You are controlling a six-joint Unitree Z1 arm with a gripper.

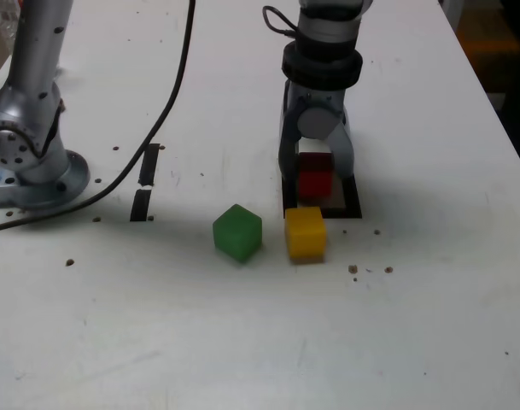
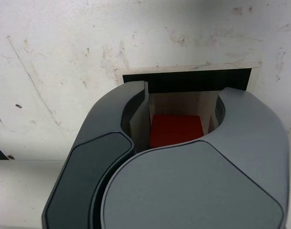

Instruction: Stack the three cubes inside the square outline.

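Nearest in the exterior view, two cubes are seen outside the outline on the white tabletop [image 1: 200,342]: the green cube [image 1: 237,232] on the left, turned with a corner towards the near side, and the yellow cube [image 1: 305,234] on its right, with a space between them. The yellow cube is placed just beyond the near edge of the square outline [image 1: 352,201]; whether the tape is touched cannot be told.

Farther back, the red cube [image 1: 314,181] is seen within the square outline, the only one of the three cubes there; no stack is formed. It is held between the fingers of the tool [image 1: 316,167], which is closed on it from left and right. Whether its underside meets the tabletop cannot be told.

Well to the left, two short black strips [image 1: 148,164] are laid end to end. Beyond them, at the far left, one round arm base [image 1: 42,184] is seen, and one dark cable [image 1: 161,120] is draped across.
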